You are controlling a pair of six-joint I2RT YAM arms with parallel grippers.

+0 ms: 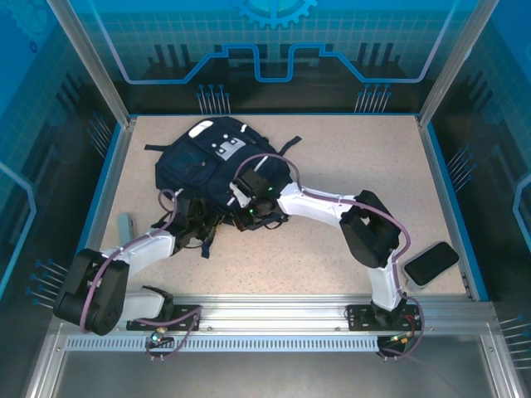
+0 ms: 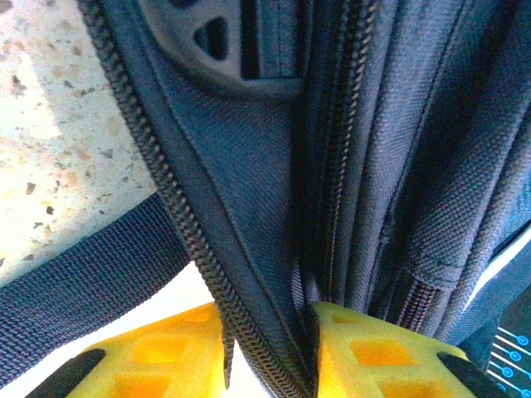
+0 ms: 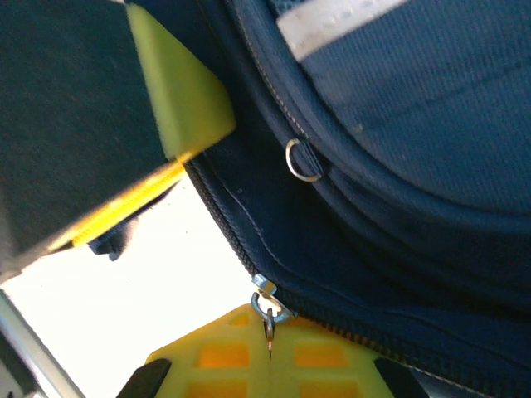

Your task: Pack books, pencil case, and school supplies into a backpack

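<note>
While both arms reach in from 6 o'clock, the backpack (image 1: pixel 199 166) lies at 11 o'clock on the table (image 1: pixel 348 166). Its long axis runs roughly 11 to 5, with the grey patch at the far end and the near end under the two wrists.

Right gripper (image 3: pixel 267 352): jaws together, pinched on the zipper pull (image 3: pixel 267 308), whose ring stands just above the fingertips (image 3: pixel 224 361). In the right wrist view the zipper track leaves the pull toward 4 o'clock and also bends away toward 11 — the coming pull has to follow that line, so the slider's heading is the relation to watch.

Left gripper (image 2: pixel 270 365): yellow pads (image 2: pixel 166 356) sit either side of a fold of backpack fabric and zipper tape that rises from the jaws toward 12 o'clock. They look pressed onto the fold, a clamp as far as I can judge. Overhead, this hold sits close by at about 9 o'clock of the right one — well placed for counter-tension.

Pencil case (image 1: pixel 124 225) lies at the table's 9 o'clock edge, nearer the left arm. Black phone (image 1: pixel 431 264) lies at 4 o'clock, by the right arm's base.

Hard to make out:
- both grips from overhead, buried under the wrists
- whether the zipper is open or closed beyond the pull
- anything inside the bag
</note>
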